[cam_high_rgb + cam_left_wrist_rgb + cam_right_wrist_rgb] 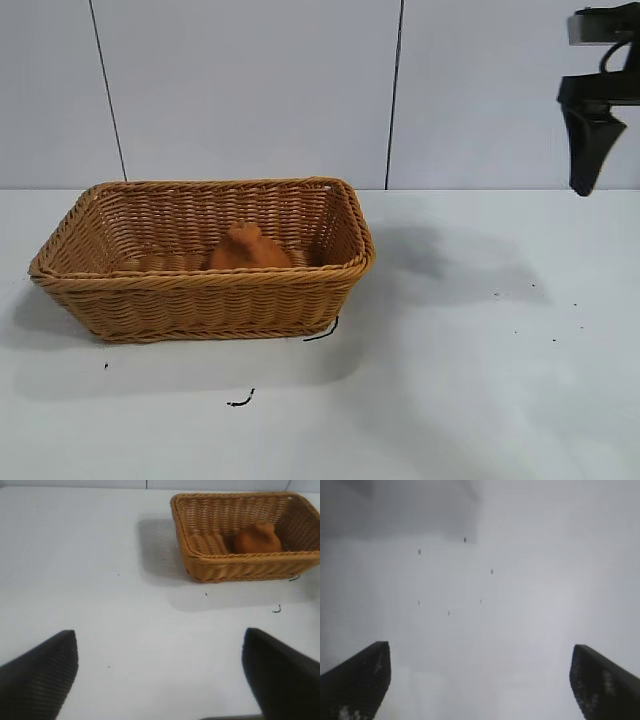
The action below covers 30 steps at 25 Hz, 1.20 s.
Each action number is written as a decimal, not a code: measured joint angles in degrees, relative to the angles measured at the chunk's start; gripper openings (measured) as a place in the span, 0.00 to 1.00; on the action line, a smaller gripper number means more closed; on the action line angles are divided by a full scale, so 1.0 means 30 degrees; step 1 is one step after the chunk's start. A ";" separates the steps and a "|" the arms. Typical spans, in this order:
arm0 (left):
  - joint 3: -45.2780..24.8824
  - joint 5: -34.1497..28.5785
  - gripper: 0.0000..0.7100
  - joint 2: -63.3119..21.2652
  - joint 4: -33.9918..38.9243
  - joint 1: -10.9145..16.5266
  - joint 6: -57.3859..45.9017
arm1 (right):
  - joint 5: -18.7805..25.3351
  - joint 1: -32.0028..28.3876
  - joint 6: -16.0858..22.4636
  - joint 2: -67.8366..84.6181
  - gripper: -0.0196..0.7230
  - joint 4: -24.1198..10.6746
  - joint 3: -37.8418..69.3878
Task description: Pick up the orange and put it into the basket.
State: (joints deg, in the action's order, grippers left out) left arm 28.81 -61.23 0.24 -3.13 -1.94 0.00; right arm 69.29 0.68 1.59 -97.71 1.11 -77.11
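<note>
While the orange (pixel 246 249) lay inside the basket (pixel 200 290) at the table's (pixel 480 380) left, the right gripper (pixel 590 150) hung high at far right, jaws open, and the left gripper (pixel 160 675) stood apart, jaws likewise spread.

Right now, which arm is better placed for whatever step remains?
Neither needs to act: the orange already sits inside the basket. If a touch-up were needed, probably the left gripper, open and facing the basket across bare table. The right gripper, open, hangs high at the right, away from it.
</note>
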 joint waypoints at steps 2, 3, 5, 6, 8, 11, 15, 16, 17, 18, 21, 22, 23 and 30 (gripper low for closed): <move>0.0000 0.0000 0.90 0.0000 0.0000 0.0000 0.0000 | 0.0017 0.0000 -0.0016 0.2515 0.96 0.0026 0.2181; 0.0000 0.0000 0.90 0.0000 0.0000 0.0000 0.0000 | 0.0017 0.0000 -0.0016 0.3814 0.96 0.0026 0.3278; 0.0000 -0.0021 0.90 0.0000 0.0000 0.0000 0.0000 | 0.0083 0.0000 -0.0016 0.6280 0.96 0.0026 0.5191; 0.0000 -0.0021 0.90 0.0000 0.0000 0.0000 0.0000 | 0.0083 0.0000 -0.0016 0.7614 0.96 0.0043 0.6183; 0.0000 -0.0021 0.90 0.0000 0.0000 0.0000 0.0000 | 0.0094 0.0000 -0.0051 1.0029 0.96 0.0043 0.8124; 0.0000 -0.0021 0.90 0.0000 0.0000 0.0000 0.0000 | -0.0268 0.0000 -0.0145 1.3867 0.96 0.0024 1.0520; 0.0000 -0.0021 0.90 0.0000 0.0000 0.0000 0.0000 | -0.2153 0.0000 -0.0529 1.9310 0.96 0.0009 1.3430; 0.0000 -0.0021 0.90 0.0000 0.0000 0.0000 0.0000 | -0.2714 0.0000 -0.0712 2.0742 0.96 -0.0014 1.4081; 0.0000 -0.0021 0.90 0.0000 0.0000 0.0000 0.0000 | -0.3101 0.0000 -0.0755 2.2120 0.96 -0.0013 1.4670; 0.0000 -0.0021 0.90 0.0000 0.0000 0.0000 0.0000 | -0.3439 0.0000 -0.0777 2.3231 0.96 -0.0013 1.5140; 0.0000 -0.0021 0.90 0.0000 0.0000 0.0000 0.0000 | -0.3508 0.0000 -0.0777 2.6435 0.96 -0.0013 1.6043; 0.0000 -0.0021 0.90 0.0000 0.0000 0.0000 0.0000 | -0.3549 0.0000 -0.0777 2.7387 0.96 -0.0013 1.6126; 0.0000 -0.0021 0.90 0.0000 0.0000 0.0000 0.0000 | -0.3565 0.0000 -0.0777 2.8143 0.96 -0.0013 1.6141; 0.0000 -0.0021 0.90 0.0000 0.0000 0.0000 0.0000 | -0.3549 0.0000 -0.0777 3.2470 0.96 -0.0018 1.6141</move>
State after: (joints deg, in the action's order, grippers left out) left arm 28.81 -61.30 0.24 -3.13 -1.94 0.00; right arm 58.65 0.68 -0.74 -0.30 1.06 -28.69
